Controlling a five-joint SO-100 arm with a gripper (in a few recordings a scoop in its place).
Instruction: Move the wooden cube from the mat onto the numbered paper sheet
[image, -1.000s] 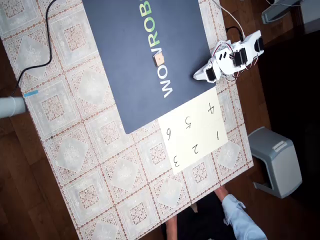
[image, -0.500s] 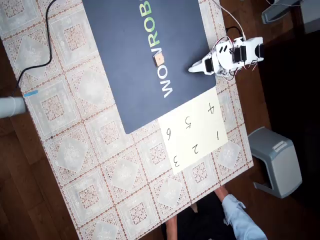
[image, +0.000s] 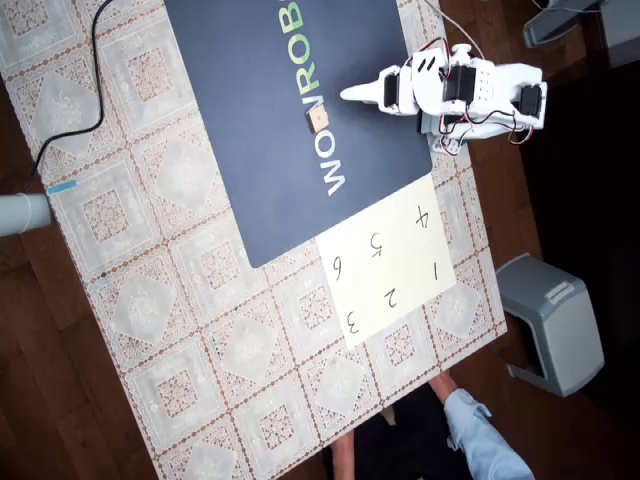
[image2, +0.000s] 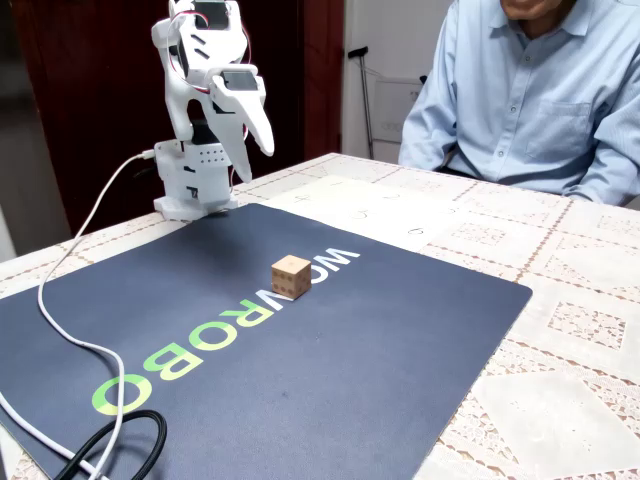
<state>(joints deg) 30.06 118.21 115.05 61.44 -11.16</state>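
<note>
— Gripper (image2: 262, 137) first: it hangs in the air at the upper left of the fixed view, tips pointing down, grasping nothing. The fingers are parted.

— And the wooden cube (image2: 291, 276)?

— Sitting on the mat (image2: 400, 330), right on the white lettering, near the middle of the frame. From overhead the wooden cube (image: 318, 120) lies just left of and below the gripper (image: 352, 95), with clear mat (image: 260, 190) between them.

— So why is the arm held up like that?

— My guess is it's lining up above the mat so it can drop onto the cube.

— And the numbered paper sheet (image: 400, 265)?

— Lower right from overhead, tucked against the mat's corner, bare. It lies on the tablecloth (image: 180, 330).
</note>
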